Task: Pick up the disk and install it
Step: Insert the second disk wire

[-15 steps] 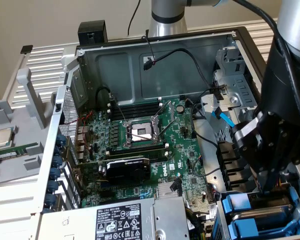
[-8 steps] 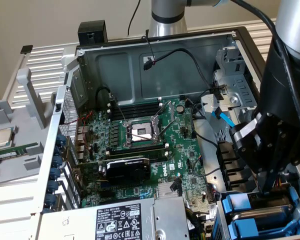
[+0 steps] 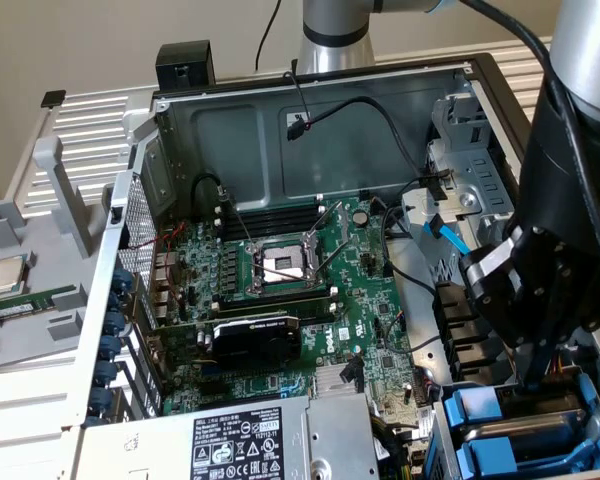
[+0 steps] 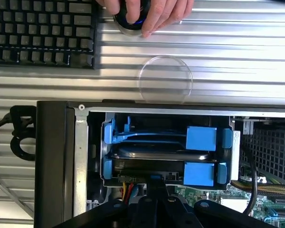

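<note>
1. Two blue-framed drives sit stacked in the drive cage (image 3: pixel 450 420) at the exterior view's lower right corner of the open computer case (image 3: pixel 310 120); I can't tell which one is the disk (image 4: pixel 156 154), and both look seated in their bays.
2. The hand (image 3: pixel 535 375) hangs right above the cage, tip down at the blue carrier tabs (image 4: pixel 199 137). Fingers pressed together; nothing visibly pinched between them.
3. Judgement: the work is at the cage, either seating or about to pull. Doing it well means staying square to the bay rails and pushing along the slot, not across it.
4. Watch the cables (image 4: pixel 128 190) behind the lower drive; a snag there would tilt the carrier.
5. A person's fingers (image 4: pixel 156 14) rest on a round object by the keyboard (image 4: pixel 38 28), well apart from the cage.
6. The motherboard (image 3: pixel 290 290) is untouched.
</note>
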You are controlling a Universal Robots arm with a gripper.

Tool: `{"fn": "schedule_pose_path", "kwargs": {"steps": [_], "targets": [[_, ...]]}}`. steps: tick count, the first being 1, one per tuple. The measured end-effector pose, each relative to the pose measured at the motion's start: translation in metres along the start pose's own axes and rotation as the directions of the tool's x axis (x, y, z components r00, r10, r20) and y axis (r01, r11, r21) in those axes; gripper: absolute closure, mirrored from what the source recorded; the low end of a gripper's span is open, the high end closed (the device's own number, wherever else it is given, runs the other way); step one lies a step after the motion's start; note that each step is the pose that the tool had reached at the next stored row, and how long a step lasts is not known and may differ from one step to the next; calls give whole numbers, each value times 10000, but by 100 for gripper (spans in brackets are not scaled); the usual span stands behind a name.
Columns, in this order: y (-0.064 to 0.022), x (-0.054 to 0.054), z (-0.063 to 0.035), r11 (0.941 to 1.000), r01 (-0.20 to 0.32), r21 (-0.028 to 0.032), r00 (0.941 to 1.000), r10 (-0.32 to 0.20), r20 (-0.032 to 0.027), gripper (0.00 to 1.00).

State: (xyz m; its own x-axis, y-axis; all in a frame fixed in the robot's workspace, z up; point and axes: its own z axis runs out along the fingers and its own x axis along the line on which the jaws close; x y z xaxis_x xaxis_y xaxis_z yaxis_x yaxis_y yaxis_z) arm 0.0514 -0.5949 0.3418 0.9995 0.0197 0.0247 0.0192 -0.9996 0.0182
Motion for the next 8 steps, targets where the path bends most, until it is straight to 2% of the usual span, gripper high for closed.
{"fn": "schedule_pose_path", "kwargs": {"steps": [2,8], "targets": [[1,1,-41,10000,-1,1,10000,1,5,89],[0,34,-309,10000,2,-19,10000,-1,25,89]]}}
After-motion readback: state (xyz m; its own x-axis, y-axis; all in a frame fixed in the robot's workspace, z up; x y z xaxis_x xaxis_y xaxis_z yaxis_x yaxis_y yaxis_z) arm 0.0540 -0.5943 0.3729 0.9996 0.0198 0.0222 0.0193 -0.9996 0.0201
